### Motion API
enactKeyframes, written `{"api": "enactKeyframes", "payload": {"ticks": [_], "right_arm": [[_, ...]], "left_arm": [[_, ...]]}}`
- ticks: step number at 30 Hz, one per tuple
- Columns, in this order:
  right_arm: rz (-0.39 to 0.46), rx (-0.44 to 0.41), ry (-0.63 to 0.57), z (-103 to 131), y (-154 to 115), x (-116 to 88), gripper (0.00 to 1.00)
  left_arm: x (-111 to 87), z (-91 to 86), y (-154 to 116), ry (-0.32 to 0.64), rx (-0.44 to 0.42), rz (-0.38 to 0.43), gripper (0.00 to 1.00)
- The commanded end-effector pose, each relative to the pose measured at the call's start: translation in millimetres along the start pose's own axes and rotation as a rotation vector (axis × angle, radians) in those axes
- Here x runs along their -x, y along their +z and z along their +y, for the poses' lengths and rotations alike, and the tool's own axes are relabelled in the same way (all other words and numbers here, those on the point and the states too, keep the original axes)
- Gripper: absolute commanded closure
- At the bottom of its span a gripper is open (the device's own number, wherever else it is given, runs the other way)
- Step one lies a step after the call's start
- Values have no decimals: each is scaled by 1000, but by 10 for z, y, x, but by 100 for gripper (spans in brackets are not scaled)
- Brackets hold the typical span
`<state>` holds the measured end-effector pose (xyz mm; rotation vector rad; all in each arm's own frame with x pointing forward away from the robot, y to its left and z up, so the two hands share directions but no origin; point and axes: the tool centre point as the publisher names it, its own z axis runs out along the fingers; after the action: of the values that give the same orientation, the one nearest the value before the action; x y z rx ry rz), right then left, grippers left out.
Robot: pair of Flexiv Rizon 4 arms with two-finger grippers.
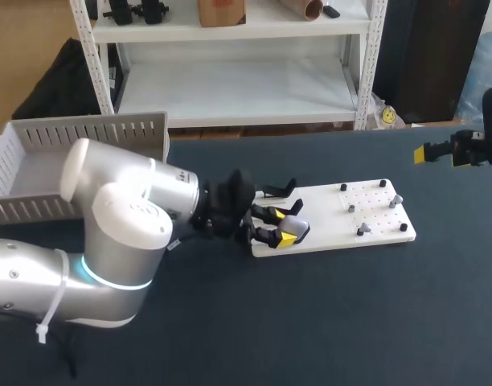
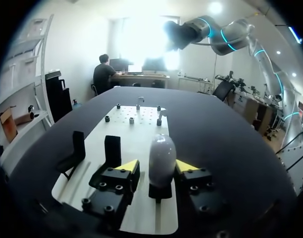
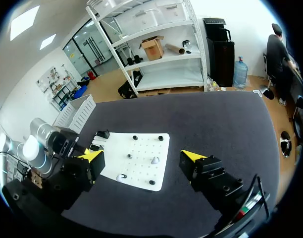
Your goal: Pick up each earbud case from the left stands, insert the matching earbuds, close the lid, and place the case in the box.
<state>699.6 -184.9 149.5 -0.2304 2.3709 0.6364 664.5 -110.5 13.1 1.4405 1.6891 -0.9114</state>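
A grey earbud case [image 2: 162, 156] stands upright on the nearest black stand of the white board [image 2: 136, 129]. My left gripper [image 2: 159, 166] straddles it, open: one yellow tip is against the case and the other is a small gap away. From above, the case [image 1: 295, 227] sits at the board's left end inside the left gripper [image 1: 282, 227]. Two empty black stands [image 2: 112, 149] stand beside it. Small earbuds [image 1: 396, 199] sit on pegs at the board's right end. My right gripper [image 1: 451, 151] hovers open, far right and high; its wrist view shows its fingers [image 3: 94, 154] spread wide above the bare tabletop.
A pale slatted box [image 1: 77, 137] stands at the table's back left, behind my left arm [image 1: 117, 233]. Dark tabletop [image 1: 326, 322] lies bare in front of the board and to its right.
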Motion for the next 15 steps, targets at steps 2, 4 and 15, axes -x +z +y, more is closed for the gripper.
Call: {"api": "enactKeyframes", "payload": {"ticks": [2,4,15], "right_arm": [[2,0,0,-2,-2,3,0],[2,0,0,-2,-2,3,0],[2,0,0,-2,-2,3,0]], "left_arm": [[-11,19,22,2,-4,-6,60],[-8,17,17,4,-4,-7,69],[30,-23,-21,7,-18,-24,100]]}}
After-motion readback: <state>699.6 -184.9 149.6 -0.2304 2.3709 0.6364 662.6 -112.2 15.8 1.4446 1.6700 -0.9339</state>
